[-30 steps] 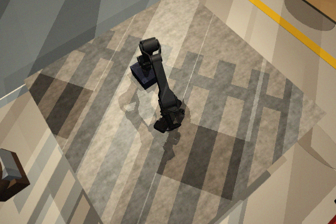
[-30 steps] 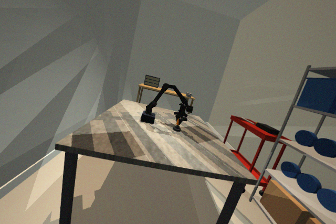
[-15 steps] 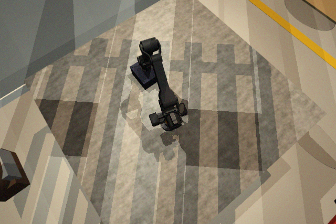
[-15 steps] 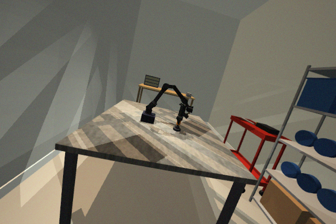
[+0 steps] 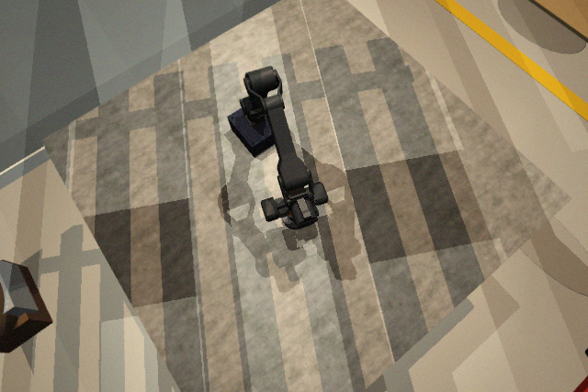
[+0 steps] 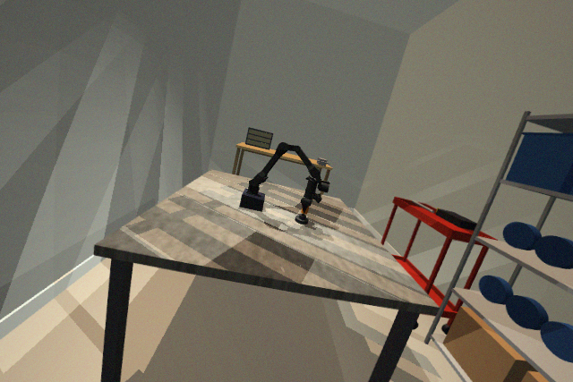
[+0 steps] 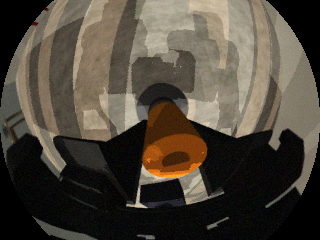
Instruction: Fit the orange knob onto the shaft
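Observation:
The orange knob (image 7: 175, 145) (image 6: 303, 212) is held upright between the fingers of my gripper (image 7: 166, 123) (image 6: 305, 206), which is shut on it. In the wrist view its near end shows a dark recess, and its far end is over the middle of the dark round pedestal (image 7: 162, 90) (image 6: 301, 219) (image 5: 298, 226). The pedestal stands on the table under the gripper. The shaft is hidden, and so is the flat side of the knob's hole. I cannot tell whether a gap remains between the knob and the pedestal. In the top view the gripper covers nearly all of the knob.
The arm's dark blue base box (image 5: 254, 136) (image 6: 252, 199) stands on the table (image 5: 285, 330) (image 6: 184, 230), with the arm arching from it to the pedestal. Striped shadows cross the table. A red cart (image 6: 423, 216) and a shelf rack (image 6: 489, 204) stand beyond the table's edge.

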